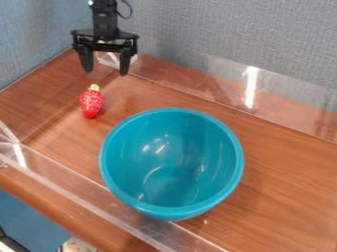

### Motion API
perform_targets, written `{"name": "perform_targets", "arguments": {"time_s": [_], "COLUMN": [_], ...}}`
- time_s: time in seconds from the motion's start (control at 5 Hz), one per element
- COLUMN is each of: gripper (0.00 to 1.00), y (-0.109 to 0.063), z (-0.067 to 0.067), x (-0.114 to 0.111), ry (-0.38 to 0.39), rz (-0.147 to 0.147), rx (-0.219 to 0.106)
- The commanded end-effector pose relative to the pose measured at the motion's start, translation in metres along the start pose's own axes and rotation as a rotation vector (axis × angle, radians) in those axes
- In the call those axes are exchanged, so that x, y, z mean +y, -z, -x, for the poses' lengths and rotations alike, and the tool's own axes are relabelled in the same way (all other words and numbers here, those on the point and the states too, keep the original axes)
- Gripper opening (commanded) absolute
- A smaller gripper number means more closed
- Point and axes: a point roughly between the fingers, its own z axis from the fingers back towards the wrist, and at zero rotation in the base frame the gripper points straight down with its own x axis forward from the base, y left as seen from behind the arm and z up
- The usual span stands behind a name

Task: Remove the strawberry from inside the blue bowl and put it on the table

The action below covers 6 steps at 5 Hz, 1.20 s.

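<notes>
One brown wood-grain surface (283, 182) with a reddish tone fills most of the view, pretty shiny, and clear acrylic walls (79, 187) run along its edges. Behind it on the far side there's a grey textured partition (250, 39), and over on the left a bluer one (33, 39), the two meeting in the far left corner. Bright glare streaks show up on the acrylic.

Now the strawberry (93, 102): small, red, speckled with pale dots, with a greenish cap at its far end. It's sitting right on the surface, left of the bowl and outside it, well toward the left side. The bowl (171, 163) is teal-blue, round, deep and glossy, much bigger than the berry, with white highlights on its smooth inside.

Count so far: one strawberry, one bowl, one dark robot arm with a single gripper (106, 68) and its two fingers. Those fingers are spread wide, released, with nothing between them, and they're on the far side of the strawberry, apart from it.
</notes>
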Motion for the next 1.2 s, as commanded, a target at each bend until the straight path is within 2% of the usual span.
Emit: {"name": "perform_targets", "arguments": {"time_s": [0.0, 0.4, 1.0], "gripper": [1.00, 1.00, 1.00], "y": [-0.020, -0.008, -0.001], "z": [-0.011, -0.009, 0.002], "x": [0.004, 0.012, -0.007], "ry": [-0.004, 0.061, 0.070], "rz": [0.004, 0.000, -0.012], "rx": [-0.073, -0.067, -0.052]}}
